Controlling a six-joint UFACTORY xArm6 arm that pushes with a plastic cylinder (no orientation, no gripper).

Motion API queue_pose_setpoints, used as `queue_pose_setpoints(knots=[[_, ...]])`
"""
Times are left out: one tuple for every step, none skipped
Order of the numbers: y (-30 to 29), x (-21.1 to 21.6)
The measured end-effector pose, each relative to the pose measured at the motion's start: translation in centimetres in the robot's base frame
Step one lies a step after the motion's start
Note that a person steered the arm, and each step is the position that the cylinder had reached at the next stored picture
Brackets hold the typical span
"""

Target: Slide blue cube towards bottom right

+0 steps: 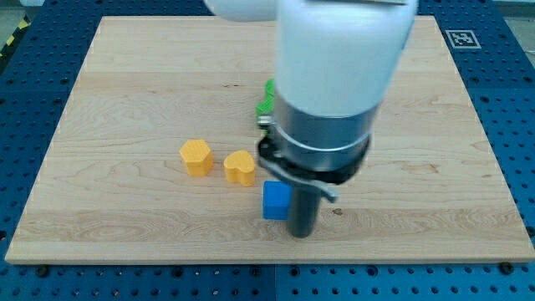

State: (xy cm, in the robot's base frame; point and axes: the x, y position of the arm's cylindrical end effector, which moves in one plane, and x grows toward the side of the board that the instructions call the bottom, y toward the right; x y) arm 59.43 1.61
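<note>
Four small blocks visible on one wooden board (pixel 125 100), the board lying on a blue perforated table (pixel 17 125); item one, blue cube (pixel 275 201), set below the board's middle, toward the view's bottom; item two, yellow heart-shaped block (pixel 240 167), just up and to the view's left of the blue cube, near but apart from it; item three, yellow block (pixel 196 157) of roughly hexagonal form, just beside the heart on the view's left, a small gap between them; item four, green block (pixel 266 99), shape not to be made out, mostly hidden behind the arm; item five, the arm (pixel 334 75), white above and grey below, large and blurred, covering the board's centre; my tip (pixel 303 234) at the lower end of the dark rod, standing against the blue cube's right side, seemingly touching it; no fingers on this rod, so nothing is grasped; a black-and-white marker (pixel 460 38) at the table's upper right.
</note>
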Motion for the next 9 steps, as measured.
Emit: queue_pose_setpoints(knots=[[-7.3, 0.1], [-9.7, -2.5], [-1.0, -2.9], [-0.3, -2.9], [-0.3, -2.9], [-0.2, -2.9], [-0.1, -2.9], [0.1, -2.9], [0.4, -2.9]])
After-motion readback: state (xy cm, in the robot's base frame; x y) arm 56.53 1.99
